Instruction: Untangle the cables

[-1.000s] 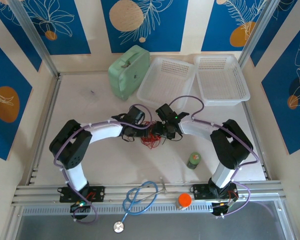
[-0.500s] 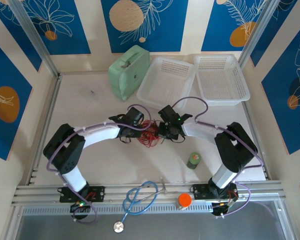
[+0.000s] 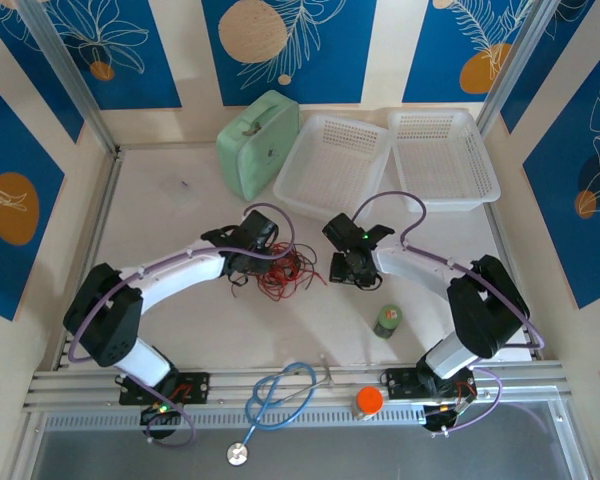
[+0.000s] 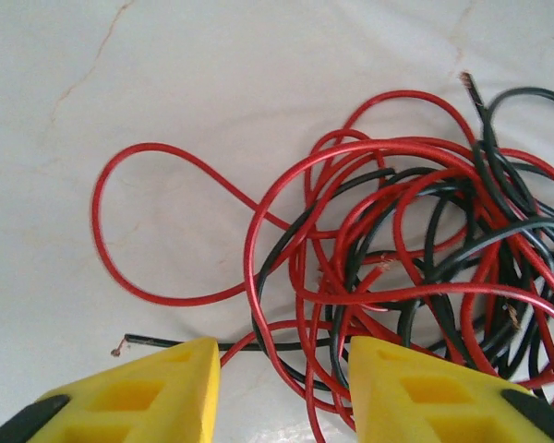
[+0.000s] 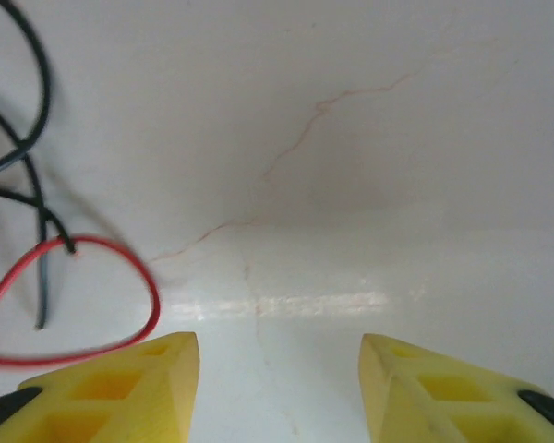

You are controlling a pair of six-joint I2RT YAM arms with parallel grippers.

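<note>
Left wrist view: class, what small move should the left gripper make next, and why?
Probably lower the open left gripper and close on the black cable: its free-end stretch crosses between the fingertips, at the edge of the tangle, so it could be drawn out.

The left end effector (image 4: 282,355) and right end effector (image 5: 279,346), a second ago crowded together over the tangled cables (image 3: 283,272), now stand apart, the left one drawn back to the left and the right one to the right over bare counter (image 5: 397,138). The cables lie uncovered between them, spread wider and shifted slightly left. Both arms' elbows have swung outward.
</note>
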